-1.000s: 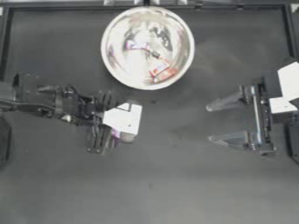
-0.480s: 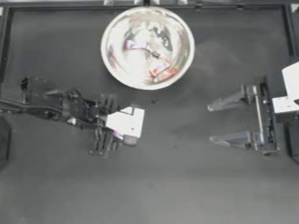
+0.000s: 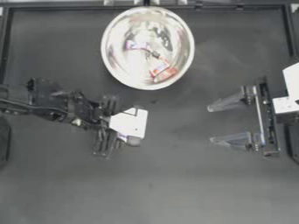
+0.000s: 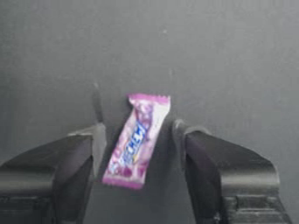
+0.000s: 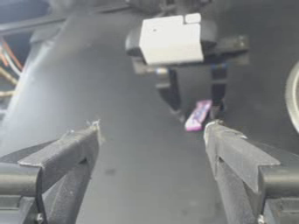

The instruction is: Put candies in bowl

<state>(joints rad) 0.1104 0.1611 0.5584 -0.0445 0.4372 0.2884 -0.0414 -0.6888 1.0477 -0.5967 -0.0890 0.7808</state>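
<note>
Lying flat: purple-pink-and-white wrapped candy [image 4: 137,141]

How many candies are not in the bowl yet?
1 that shows: a purple candy lies on the table between the left gripper's open jaws. The others sit in the bowl; its shine makes them hard to count.

My left gripper [image 4: 137,144] hung over the table [image 3: 175,183] left of centre, jaws apart on either side of a candy [image 4: 135,141] lying between them. The bowl [image 3: 119,65] sat behind it, with candies [image 3: 161,70] inside. My right gripper [image 3: 219,122] waited well apart at the right.
</note>
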